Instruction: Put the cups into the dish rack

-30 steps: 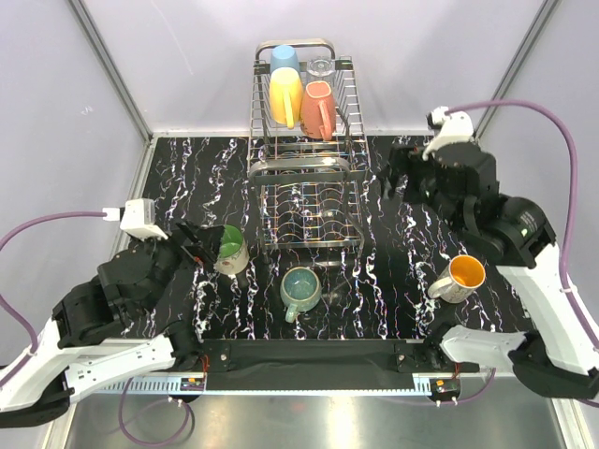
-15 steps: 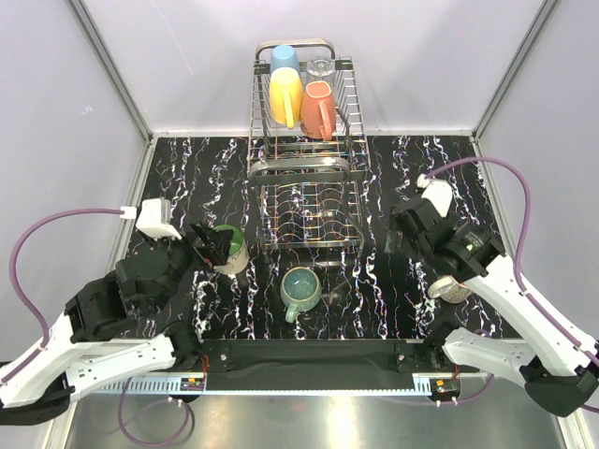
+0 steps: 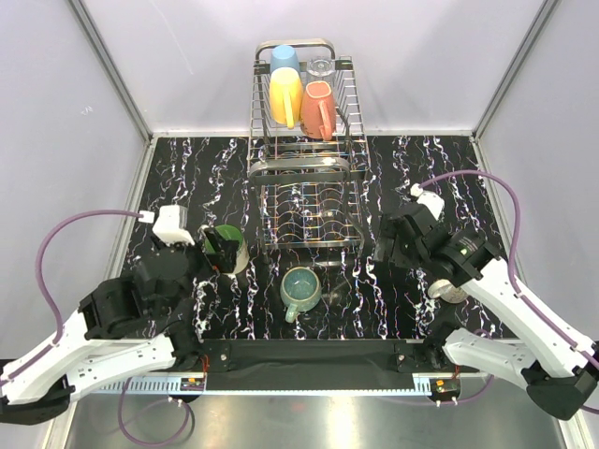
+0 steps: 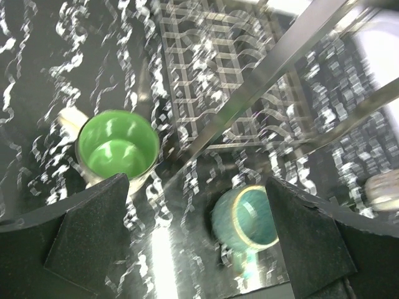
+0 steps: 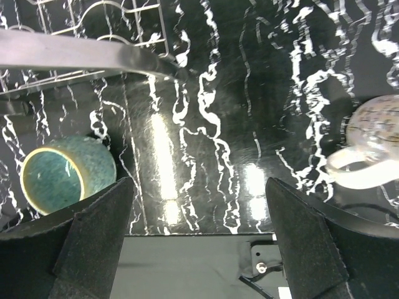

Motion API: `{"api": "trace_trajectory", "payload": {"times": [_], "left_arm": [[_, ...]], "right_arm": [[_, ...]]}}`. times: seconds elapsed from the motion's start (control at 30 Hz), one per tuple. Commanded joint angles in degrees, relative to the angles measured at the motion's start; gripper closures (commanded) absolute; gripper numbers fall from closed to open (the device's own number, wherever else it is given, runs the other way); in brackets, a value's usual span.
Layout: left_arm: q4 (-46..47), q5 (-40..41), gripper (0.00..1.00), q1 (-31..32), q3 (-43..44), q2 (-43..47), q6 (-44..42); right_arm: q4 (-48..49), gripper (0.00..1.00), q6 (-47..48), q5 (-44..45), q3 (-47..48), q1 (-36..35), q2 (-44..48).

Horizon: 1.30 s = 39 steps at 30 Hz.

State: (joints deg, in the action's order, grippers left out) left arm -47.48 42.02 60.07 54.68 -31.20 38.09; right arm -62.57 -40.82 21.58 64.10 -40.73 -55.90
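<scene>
The chrome wire dish rack [image 3: 304, 178] stands at the back centre. Its upper shelf holds a light blue tumbler [image 3: 284, 58], a clear glass [image 3: 320, 67], a yellow cup [image 3: 286, 96] and a salmon-pink cup [image 3: 317, 109]. A teal mug [image 3: 299, 288] [image 4: 246, 218] [image 5: 65, 174] sits in front of the rack. My left gripper [image 3: 217, 251] [image 4: 199, 243] is open, just left of the cream mug with the green inside [image 3: 230, 243] [image 4: 117, 144]. My right gripper [image 3: 388, 248] [image 5: 199, 243] hangs open and empty over the table, right of the rack.
A cream speckled mug [image 5: 374, 143] [image 3: 451, 293] sits at the right, mostly hidden under my right arm. The rack's lower frame bar [image 5: 81, 59] crosses the top of the right wrist view. White walls enclose the black marbled table [image 3: 187, 168].
My right arm has swung from beside the rack down toward the front centre, covering the right mug. My left arm has moved toward the green-inside mug.
</scene>
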Motion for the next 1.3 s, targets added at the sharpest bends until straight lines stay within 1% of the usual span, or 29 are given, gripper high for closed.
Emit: {"api": "trace_trajectory", "payload": {"times": [0.0, 0.07, 0.1, 0.13, 0.17, 0.27, 0.4, 0.43, 0.5, 0.53, 0.57, 0.6, 0.63, 0.67, 0.7, 0.77, 0.83, 0.87, 0.97, 1.0, 1.03, 1.07, 1.1, 1.13, 1.17, 1.27], "left_arm": [[-0.8, 1.0, 0.01, 0.1, 0.3, -1.5, 1.7], [-5.0, 2.4, 0.03, 0.1, 2.9, -3.7, 2.2], [-6.7, 3.0, 0.06, 0.0, 3.8, -6.1, 2.8], [-8.4, 4.4, 0.11, 0.0, 4.6, -7.2, 3.6], [-10.9, 4.9, 0.14, 0.0, 5.5, -8.3, 5.0], [-11.9, 4.3, 0.16, -0.5, 6.6, -11.6, 5.0], [-14.1, 3.8, 0.18, -1.7, 6.9, -15.3, 7.9], [-14.0, 2.6, 0.19, -2.4, 6.9, -16.5, 7.8], [-13.2, -0.2, 0.23, -6.8, 7.2, -17.9, 5.7], [-12.5, -4.2, 0.24, -8.8, 6.9, -19.0, 4.5], [-10.8, -6.6, 0.26, -13.1, 5.9, -19.4, 1.4], [-10.1, -8.9, 0.26, -15.3, 5.3, -19.7, 0.2], [-9.5, -13.3, 0.27, -17.4, 4.6, -19.8, -0.8], [-7.7, -15.3, 0.27, -21.3, 3.3, -19.7, -2.6], [-6.6, -16.9, 0.30, -22.9, 2.5, -19.4, -3.3], [-3.5, -21.0, 0.37, -26.7, 0.9, -18.5, -5.1], [-1.9, -25.3, 0.44, -29.0, 0.3, -18.4, -6.8], [-1.0, -26.4, 0.45, -31.0, -0.2, -18.5, -7.1], [0.1, -29.7, 0.45, -34.4, -0.7, -19.3, -7.9], [0.2, -30.3, 0.48, -35.3, -0.7, -19.6, -7.7], [0.8, -32.6, 0.58, -36.2, -1.0, -20.1, -7.2], [1.3, -34.1, 0.62, -38.4, -1.0, -20.3, -6.9], [1.9, -35.5, 0.65, -39.3, -1.0, -20.6, -6.5], [2.4, -37.0, 0.67, -40.0, -0.9, -21.3, -5.1], [2.5, -37.3, 0.66, -41.2, -0.5, -21.8, -4.5], [2.0, -39.6, 0.61, -41.8, 1.0, -24.7, -3.8]], "right_arm": [[3.6, 0.06, -0.3, -3.2, -0.8, 0.0, -0.4], [5.0, 0.06, -0.2, -4.2, -1.7, 0.0, -0.5], [5.2, 0.06, 0.0, -5.1, -1.8, 0.0, -0.6], [5.5, 0.06, 0.7, -5.3, -1.9, 0.0, -0.5], [5.4, 0.06, 1.1, -5.2, -1.8, -0.1, -0.7], [5.3, 0.05, 2.5, -3.9, -1.3, 0.0, -0.7], [4.8, 0.05, 5.0, -5.2, -0.1, -0.1, -1.2], [4.2, 0.05, 5.8, -4.9, 0.5, 0.0, -1.2], [2.7, 0.04, 5.7, -2.4, 0.9, 0.0, -0.6], [2.8, 0.04, 5.5, -2.2, 0.4, -0.1, -0.2], [3.7, 0.04, 5.2, -2.1, 0.0, -0.1, 1.0], [4.2, 0.04, 5.3, -3.3, -1.1, -0.1, 1.6], [4.6, 0.04, 5.3, -4.2, -1.5, 0.0, 2.3], [5.3, 0.04, 5.4, -5.0, -2.0, 0.0, 3.2], [5.4, 0.04, 5.4, -5.4, -2.5, -0.1, 3.6], [5.1, 0.03, 5.3, -5.2, -2.7, -0.1, 4.2], [4.7, 0.03, 5.7, -5.4, -2.8, 0.0, 4.4], [4.6, 0.03, 5.8, -5.4, -2.8, 0.0, 4.5], [4.6, 0.03, 6.2, -5.4, -3.4, -0.1, 4.9], [4.6, 0.02, 6.3, -5.4, -3.7, -0.1, 5.2], [4.6, 0.02, 6.4, -5.3, -3.9, -0.1, 5.4], [4.6, 0.02, 6.3, -5.4, -3.9, -0.1, 5.4], [4.5, 0.02, 6.3, -5.4, -3.8, -0.1, 5.5], [4.4, 0.02, 6.4, -5.5, -3.8, 0.0, 6.0], [4.3, 0.02, 6.3, -5.4, -3.7, 0.0, 6.0], [4.3, 0.02, 6.2, -5.5, -3.5, 0.0, 7.1]]}}
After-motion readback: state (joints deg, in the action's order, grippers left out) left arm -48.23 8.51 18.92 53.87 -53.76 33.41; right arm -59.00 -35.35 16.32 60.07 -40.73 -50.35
